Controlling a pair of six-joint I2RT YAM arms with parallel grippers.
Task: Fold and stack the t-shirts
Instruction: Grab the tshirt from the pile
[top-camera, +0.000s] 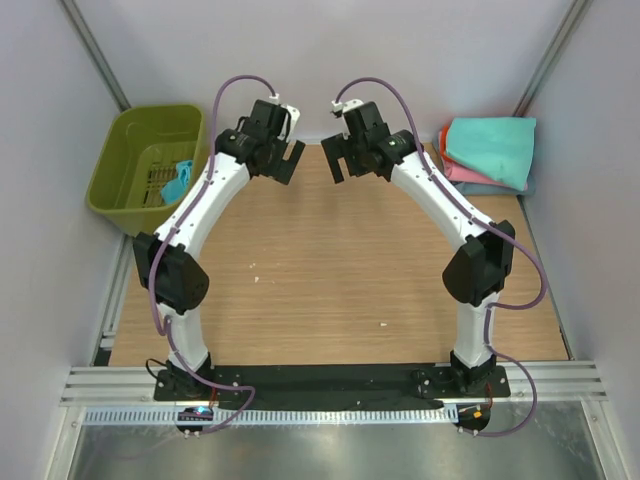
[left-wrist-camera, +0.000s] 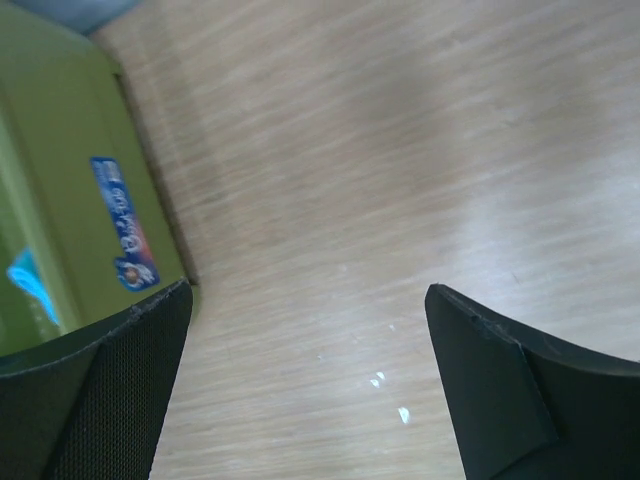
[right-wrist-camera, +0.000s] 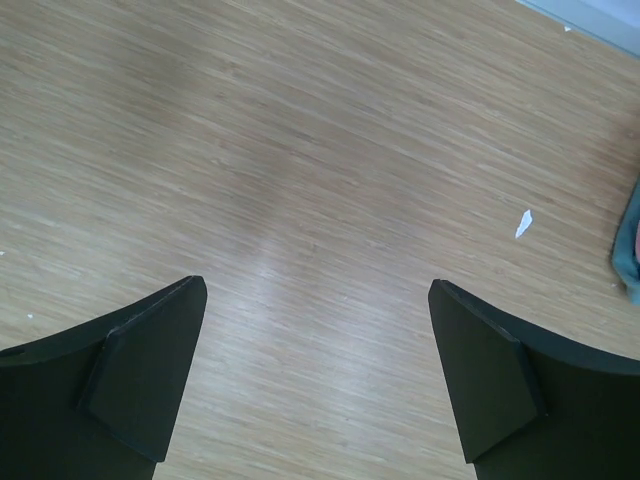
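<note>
1. Overhead, a light-brown wood-grain table (top-camera: 320, 290) sits between pale grey walls (top-camera: 40, 240), with an aluminium rail (top-camera: 330, 380) along its near edge.
2. The left gripper (top-camera: 290, 162) and right gripper (top-camera: 336, 160) hang over the far part of the table, facing each other, each with its black fingers spread apart and nothing between them.
3. Out beyond the left gripper, away from its partner, stands an olive-green slotted plastic basket (top-camera: 110, 175). A crumpled turquoise-blue t-shirt (top-camera: 178, 181) lies in it, with no clear long axis.
4. Beyond the right gripper, at the table's far right corner, lies a stack of folded t-shirts (top-camera: 492, 150): mint-teal on top, pink and orange-red edges under it, grey-blue at the bottom. The top fold is slightly skewed, its longer side running roughly across the table.
5. Left wrist view: the left gripper (left-wrist-camera: 308, 300) is wide open above bare wood. The basket's wall (left-wrist-camera: 60, 190), bearing a blue sticker (left-wrist-camera: 125, 225), stands beside its left finger.
6. Right wrist view: the right gripper (right-wrist-camera: 318, 290) gapes over wood. A white scrap (right-wrist-camera: 523, 223) lies ahead of its right finger, and a blue-grey cloth edge (right-wrist-camera: 632, 250) shows at the frame's right margin.
</note>
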